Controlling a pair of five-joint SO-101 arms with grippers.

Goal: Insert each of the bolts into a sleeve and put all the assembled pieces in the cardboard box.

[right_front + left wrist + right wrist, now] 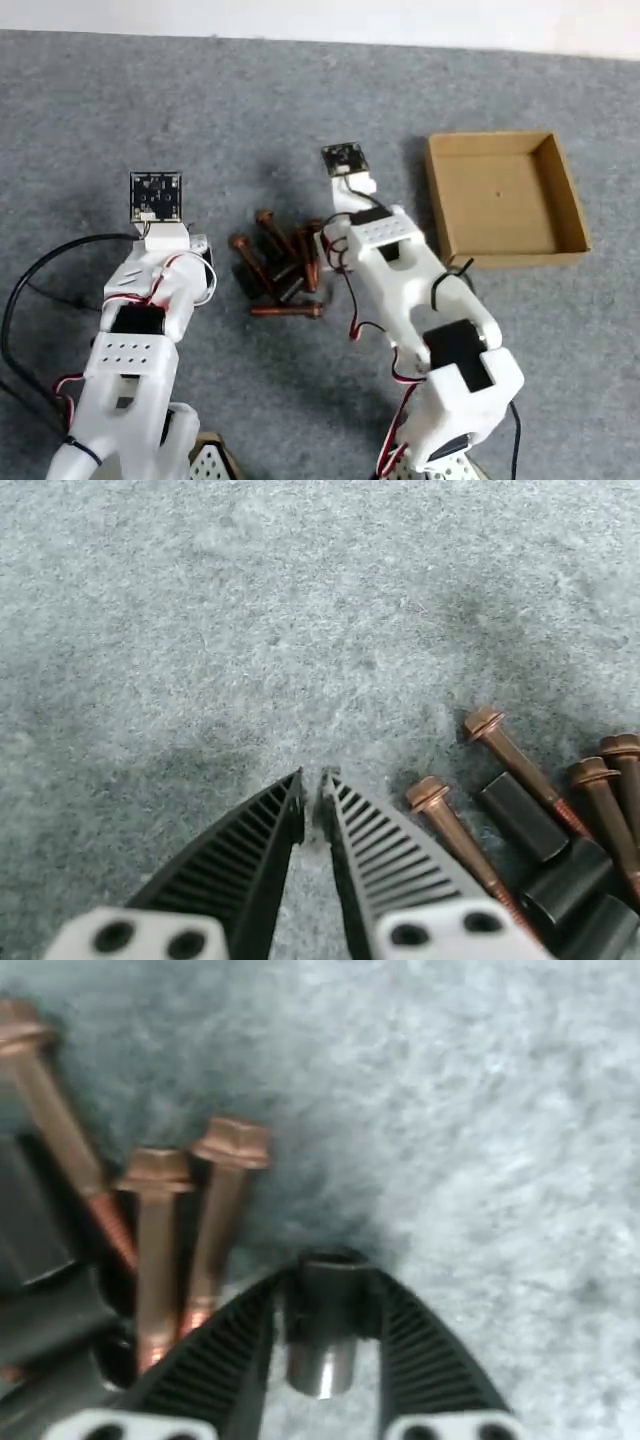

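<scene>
Two-arm workcell seen from above and from both wrists, at the start of the first assembly.

The grey table (300, 90) carries the left arm (150, 300) at near left and the right arm (420, 300) at near right. The cardboard box (500, 215) lies at far right, well apart from the parts, with nothing in it. From this, no assembled piece has yet been delivered.

The pile (280, 270) of copper bolts and black sleeves sits between the two arms.

The right gripper (330, 1275) is at the pile's right edge. Its jaws pinch one black sleeve (325, 1310) across its sides, with the open bore facing away from the wrist. Whether this sleeve is clear of the table cannot be told.

The left gripper (312, 785) hangs over bare table just left of the pile. Its jaws are pressed almost together, with nothing between them.

Loose bolts (455, 830) lie just beside it, heads pointing away from the arms' bases. Two further bolts (225, 1210) rest close to the held sleeve.

The step in hand appears to be taking one sleeve as the receiving half.

The next move would call for the left jaws to spread and close on one bolt near its head. The shank would then have to line up with the sleeve's bore before it is pushed in. The crowded pile makes a clean single-bolt grasp the likely difficulty.
</scene>
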